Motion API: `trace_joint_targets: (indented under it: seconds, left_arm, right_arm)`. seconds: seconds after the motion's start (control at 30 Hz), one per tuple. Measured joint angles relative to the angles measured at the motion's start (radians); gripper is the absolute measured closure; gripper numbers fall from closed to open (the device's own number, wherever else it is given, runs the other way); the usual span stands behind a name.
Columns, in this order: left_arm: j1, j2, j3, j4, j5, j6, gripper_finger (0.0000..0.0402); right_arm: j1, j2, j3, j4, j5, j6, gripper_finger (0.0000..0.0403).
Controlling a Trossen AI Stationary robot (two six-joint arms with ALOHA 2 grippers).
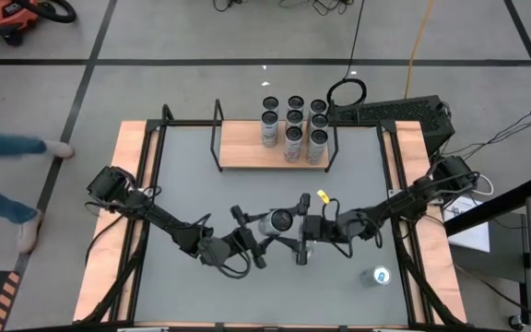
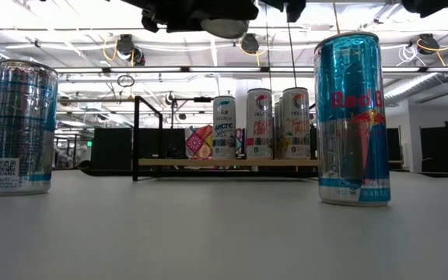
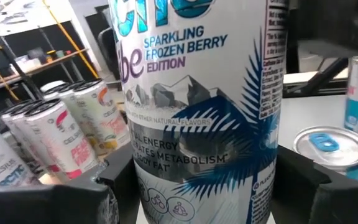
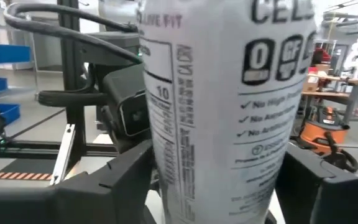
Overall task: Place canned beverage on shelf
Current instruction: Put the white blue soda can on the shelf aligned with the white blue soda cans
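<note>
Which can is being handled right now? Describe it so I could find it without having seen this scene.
Start at the grey table and go to its middle, in front of the wooden shelf with its cluster of cans. There the left gripper and right gripper meet around a white can. Unlike the others, it is lifted off the table and labelled Frozen Berry.

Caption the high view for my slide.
Both end effectors meet at one can mid-table; eight cans stand on the shelf.

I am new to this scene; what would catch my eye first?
A white can hangs in mid-air above the table's middle, between the left pincer and the right pincer, both around it. On the wooden shelf at the far edge, a cluster of cans stands upright at its right end.
</note>
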Motion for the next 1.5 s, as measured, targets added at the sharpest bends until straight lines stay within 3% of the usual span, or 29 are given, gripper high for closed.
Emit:
trace_joint_targets:
  seconds: [0.33,0.57,0.8,0.97,1.07,1.27,1.5]
  left_arm:
    - [0.006,0.0,0.0,0.013,0.029,-0.005,0.0139]
    - [-0.013,0.0,0.001,0.018,0.03,-0.026,0.0081]
    - [-0.065,-0.016,0.001,0.04,0.03,-0.026,0.0032]
    - [-0.094,-0.09,0.001,0.043,0.054,-0.011,0.0028]
    - [-0.094,-0.147,0.001,0.04,0.126,0.022,0.0028]
    - [-0.026,-0.235,0.001,0.035,0.361,0.033,0.0027]
    - [0.079,-0.255,0.001,-0.037,0.475,0.033,0.0027]
  right_arm:
    - [-0.011,0.0,0.0,-0.007,-0.029,0.0,0.02]
    - [-0.012,-0.019,-0.001,-0.055,-0.061,-0.007,0.0203]
    - [-0.014,-0.16,-0.001,-0.285,-0.162,0.002,0.0204]
    - [-0.036,-0.263,-0.001,-0.48,-0.276,-0.001,0.0204]
    - [-0.067,-0.303,-0.001,-0.553,-0.364,-0.017,0.0204]
    - [-0.177,-0.31,-0.001,-0.589,-0.613,-0.039,0.0204]
    - [-0.28,-0.261,-0.001,-0.568,-0.877,-0.065,0.0204]
